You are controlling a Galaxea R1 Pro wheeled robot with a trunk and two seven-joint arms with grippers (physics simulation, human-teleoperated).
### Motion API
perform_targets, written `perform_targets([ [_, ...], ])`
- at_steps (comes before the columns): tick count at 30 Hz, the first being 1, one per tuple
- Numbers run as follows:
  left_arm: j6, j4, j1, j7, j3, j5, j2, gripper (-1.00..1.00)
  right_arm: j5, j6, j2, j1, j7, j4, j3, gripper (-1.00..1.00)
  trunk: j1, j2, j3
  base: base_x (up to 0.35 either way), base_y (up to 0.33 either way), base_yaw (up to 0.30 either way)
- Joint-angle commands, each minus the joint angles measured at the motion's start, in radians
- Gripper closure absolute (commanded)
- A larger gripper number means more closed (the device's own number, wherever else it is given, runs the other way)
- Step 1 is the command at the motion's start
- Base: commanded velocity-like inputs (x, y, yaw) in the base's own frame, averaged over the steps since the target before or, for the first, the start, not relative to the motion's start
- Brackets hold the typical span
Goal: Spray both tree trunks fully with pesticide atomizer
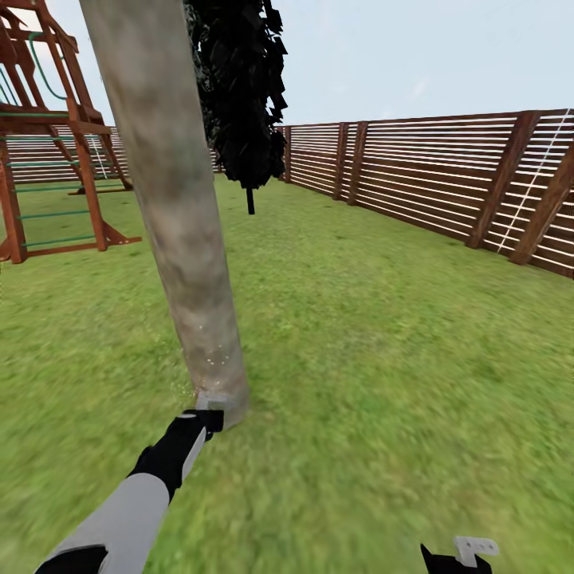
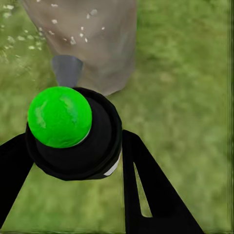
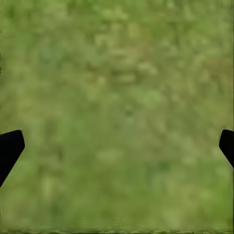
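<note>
— Where was the atomizer (image 2: 73, 134)?

— At the foot of the trunk (image 1: 171, 207), clamped between the left gripper (image 1: 209, 420)'s fingers, nozzle nearly touching the bark.

— Which way did it point?

— Its long axis ran along the arm, straight at the trunk's base. White pesticide (image 2: 73, 39) specks dotted the bark there.

— How would it handle?

— I judged it light, hard and rather slick; the round body was the place to hold it.

— And the right gripper (image 1: 458, 556)?

— Away from the trunk over the lawn (image 3: 122, 112), fingers spread wide, empty.
</note>
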Motion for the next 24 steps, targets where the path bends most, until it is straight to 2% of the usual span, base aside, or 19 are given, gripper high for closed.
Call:
perform_targets([
  [1,0.0,-0.002,-0.001,0.0,0.0,-0.001,-0.006,1.0,0.0,0.0,0.0,0.0,0.0,0.0,0.0,-1.0,0.0,0.0,0.0,-0.3,0.0,0.0],
  [3,-0.001,-0.005,-0.001,-0.002,0.0,0.0,-0.017,1.0,0.0,0.0,0.0,0.0,0.0,0.001,0.0,-1.0,0.0,0.0,0.0,-0.1,0.0,0.0],
  [4,0.005,-0.039,-0.001,-0.006,0.005,0.001,-0.023,1.0,0.0,0.0,0.0,0.0,0.0,0.0,0.0,-1.0,0.0,0.0,0.0,-0.007,0.0,0.0],
  [8,0.017,-0.166,-0.001,-0.01,0.017,0.004,-0.014,1.0,0.0,0.0,0.0,0.0,0.0,0.001,0.0,-1.0,0.0,0.0,0.0,-0.001,0.0,0.0],
  [10,0.019,-0.185,-0.001,-0.01,0.039,0.003,-0.008,1.0,0.0,0.0,0.0,0.0,0.0,0.001,0.0,-1.0,0.0,0.0,0.0,0.0,0.0,0.0],
  [13,0.023,-0.188,-0.001,-0.01,0.036,-0.001,-0.011,1.0,0.0,0.0,0.0,0.0,0.0,0.001,0.0,-1.0,0.0,0.0,0.0,-0.175,0.017,0.0],
  [15,0.072,-0.207,-0.001,-0.01,0.036,0.0,-0.014,1.0,0.0,0.0,0.0,0.0,0.0,0.001,0.0,-1.0,0.0,0.0,0.0,-0.3,0.152,0.0],
  [18,0.169,-0.318,-0.001,-0.01,0.033,0.001,-0.017,1.0,0.0,0.0,0.0,0.0,0.0,0.002,0.0,-1.0,0.0,0.0,0.0,-0.228,0.174,0.0],
  [20,0.208,-0.366,-0.001,-0.01,-0.021,0.0,-0.018,1.0,0.0,0.0,0.0,0.0,0.0,0.002,0.0,-1.0,0.0,0.0,0.0,-0.033,0.027,0.0],
  [22,0.22,-0.403,-0.001,-0.01,-0.054,0.002,-0.017,1.0,0.0,0.0,0.0,0.0,0.0,0.002,0.0,-1.0,0.0,0.0,0.0,-0.009,0.007,0.0],
  [24,0.336,-0.53,-0.001,-0.012,-0.057,0.004,-0.009,1.0,0.0,0.0,0.0,0.0,0.0,0.002,0.0,-1.0,0.0,0.0,0.0,-0.001,0.001,0.0],
])
